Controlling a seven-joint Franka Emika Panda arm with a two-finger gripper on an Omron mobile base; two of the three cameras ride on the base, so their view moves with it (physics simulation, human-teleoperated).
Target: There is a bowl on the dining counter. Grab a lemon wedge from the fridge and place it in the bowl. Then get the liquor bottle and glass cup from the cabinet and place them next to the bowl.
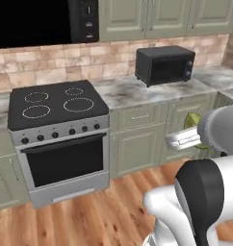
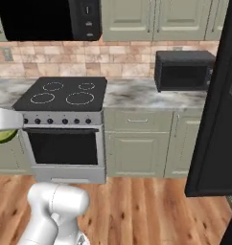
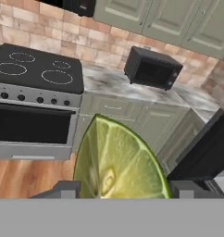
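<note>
The lemon wedge (image 3: 117, 162) sits between my two fingertips (image 3: 63, 189), with its cut face turned to the hand camera, so my gripper (image 3: 123, 190) is closed on it with the jaws standing quite wide, because the wedge is thick. From the left base view I see a bit of the green wedge (image 1: 191, 121) beside my wrist, up in the air and in front of the lower cabinets (image 1: 152, 139). In the right base view a sliver of it (image 2: 4, 135) shows under my hand at the left edge. Around it there is the stove (image 1: 58, 103) with its oven door, the marble counter (image 1: 133, 91) with a small black oven (image 1: 165, 65) on it, the brick wall (image 1: 46, 65) and the upper cabinets (image 1: 152, 17) above. On the right side of the right base view stands a tall black fridge door (image 2: 218, 110), apparently open, near my base. I judge that the first part is half done: the wedge is out of the fridge and in my grip, but it is not yet in the bowl, which I cannot find from here. What is left, I think, is to go to the dining counter, drop the wedge in the bowl, then fetch the bottle and the cup from the cabinet and set them next to the bowl.
</note>
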